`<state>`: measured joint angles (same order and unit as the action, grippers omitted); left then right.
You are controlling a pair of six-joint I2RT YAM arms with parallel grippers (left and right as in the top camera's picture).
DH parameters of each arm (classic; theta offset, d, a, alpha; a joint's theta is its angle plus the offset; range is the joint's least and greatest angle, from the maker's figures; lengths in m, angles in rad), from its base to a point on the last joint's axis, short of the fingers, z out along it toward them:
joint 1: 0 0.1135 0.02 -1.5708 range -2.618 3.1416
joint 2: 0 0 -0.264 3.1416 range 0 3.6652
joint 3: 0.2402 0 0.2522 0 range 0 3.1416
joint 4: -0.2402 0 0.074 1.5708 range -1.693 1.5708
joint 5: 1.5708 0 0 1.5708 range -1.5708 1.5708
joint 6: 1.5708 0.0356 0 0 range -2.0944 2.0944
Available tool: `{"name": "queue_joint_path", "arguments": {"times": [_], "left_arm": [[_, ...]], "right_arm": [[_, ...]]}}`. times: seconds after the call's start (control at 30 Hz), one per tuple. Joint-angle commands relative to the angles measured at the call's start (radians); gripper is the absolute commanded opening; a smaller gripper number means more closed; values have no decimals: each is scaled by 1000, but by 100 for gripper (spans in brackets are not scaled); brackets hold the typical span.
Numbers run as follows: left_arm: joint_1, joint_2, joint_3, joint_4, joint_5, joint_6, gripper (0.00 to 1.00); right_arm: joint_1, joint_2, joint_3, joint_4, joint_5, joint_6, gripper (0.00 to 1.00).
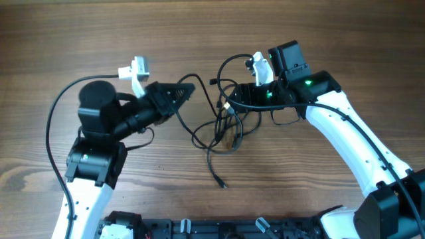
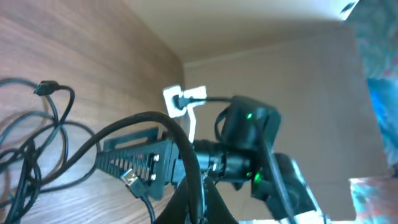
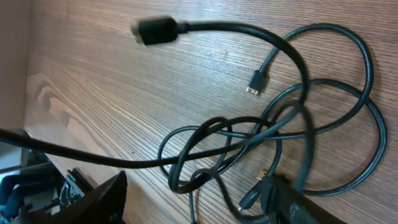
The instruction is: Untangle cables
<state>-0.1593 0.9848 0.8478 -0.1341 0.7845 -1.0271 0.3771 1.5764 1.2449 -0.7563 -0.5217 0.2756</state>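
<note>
The cables (image 1: 222,129) are thin black cords lying in a tangle of loops on the wooden table, between my two grippers. My left gripper (image 1: 188,90) points right and is shut on one black cord (image 2: 146,121), which arcs away toward the tangle (image 2: 28,146). My right gripper (image 1: 227,103) points left, low over the tangle. In the right wrist view it (image 3: 199,200) stands open with several crossed loops (image 3: 249,140) between its fingers. A large dark plug (image 3: 155,29) and a small metallic plug (image 3: 255,84) lie beyond. Another plug end (image 1: 222,184) trails toward the front.
A silver USB plug (image 2: 129,179) hangs beside the right gripper's ribbed finger (image 2: 134,158). Thick black wires (image 1: 56,119) run along both arms. A black frame (image 1: 199,229) lines the table's front edge.
</note>
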Motion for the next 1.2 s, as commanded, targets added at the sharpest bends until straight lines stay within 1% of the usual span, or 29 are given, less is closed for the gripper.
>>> {"name": "queue_joint_path", "arguments": {"times": [0.0, 0.1, 0.27, 0.33, 0.4, 0.43, 0.5, 0.53, 0.6, 0.63, 0.7, 0.77, 0.87, 0.93, 0.97, 1.0, 1.07, 1.1, 1.13, 1.17], "left_arm": [[80, -6, 3, 48, 32, -65, 4], [135, -6, 3, 114, 21, -150, 4], [214, -7, 3, 285, 12, -354, 4], [246, -6, 3, 326, -11, -430, 4], [270, 0, 3, 318, -35, -423, 4], [276, 9, 3, 280, -35, -394, 4], [276, 42, 3, 112, -73, -250, 4], [275, 63, 3, 16, -125, -195, 4], [276, 121, 3, -110, -212, -146, 4], [275, 174, 3, -122, -212, -123, 4], [275, 224, 3, -122, -206, -123, 4], [275, 261, 3, -118, -206, -125, 4], [275, 266, 3, -117, -206, -125, 4], [275, 265, 3, -117, -178, -124, 4], [276, 264, 3, -101, -137, -120, 4], [276, 261, 3, -48, -71, -101, 4], [276, 246, 3, 85, 50, -107, 4], [276, 236, 3, 138, 89, -122, 4], [275, 222, 3, 169, 115, -163, 4], [275, 213, 3, 169, 125, -185, 4]], "right_arm": [[5, -7, 11, -2, 16, 16, 72], [5, -8, 11, -11, 17, 16, 72], [5, -7, 11, -19, 16, 24, 72], [5, -7, 11, -19, 16, 42, 72], [5, -8, 11, -19, 16, 45, 72], [5, -8, 11, -19, 16, 55, 71], [5, -7, 11, -18, 17, 68, 68], [5, -7, 11, -19, 17, 68, 67], [9, -7, 10, -19, 35, 69, 67], [21, -3, 10, -18, 80, 91, 67], [37, 6, 10, -14, 115, 121, 67], [65, 32, 10, 3, 115, 121, 67], [106, 87, 10, 36, 114, 154, 67], [125, 120, 10, 61, 115, 161, 67], [131, 140, 10, 71, 119, 180, 67], [134, 160, 10, 85, 119, 196, 65], [134, 196, 10, 108, 119, 218, 62], [134, 216, 10, 119, 123, 243, 61], [134, 242, 10, 140, 126, 278, 61], [134, 259, 10, 158, 126, 298, 62]]}}
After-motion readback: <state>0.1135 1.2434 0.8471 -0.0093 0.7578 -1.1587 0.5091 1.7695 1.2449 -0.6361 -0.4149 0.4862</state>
